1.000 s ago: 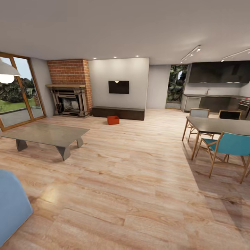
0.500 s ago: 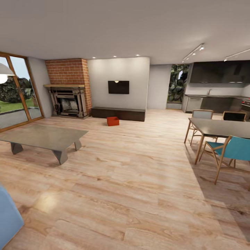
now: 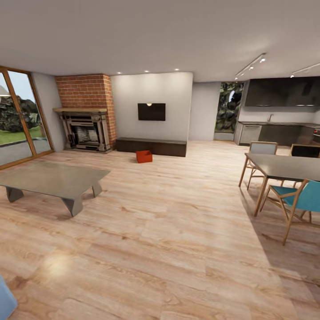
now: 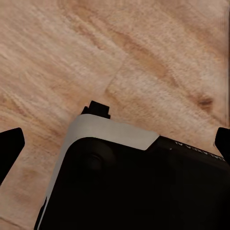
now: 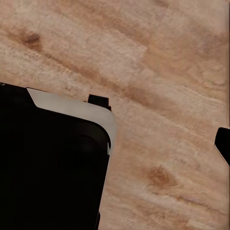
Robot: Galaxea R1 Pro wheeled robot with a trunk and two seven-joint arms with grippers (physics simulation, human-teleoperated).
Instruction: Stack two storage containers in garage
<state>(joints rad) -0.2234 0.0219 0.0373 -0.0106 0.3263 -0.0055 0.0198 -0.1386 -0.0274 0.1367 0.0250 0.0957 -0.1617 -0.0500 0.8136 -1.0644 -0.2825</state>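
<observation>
Both pincers, left (image 4: 115,143) and right (image 5: 115,139), hang spread and empty above the light wood plank floor (image 3: 178,231); far ahead, seemingly one orange-red rectangular plastic bin (image 3: 144,156) sits before the low dark bench surface (image 3: 151,146).

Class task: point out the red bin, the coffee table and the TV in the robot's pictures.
Red bin (image 3: 144,156), head view, its front wall.
Coffee table (image 3: 53,178), head view, its bare top.
TV (image 3: 151,111), head view, screen centre.
</observation>
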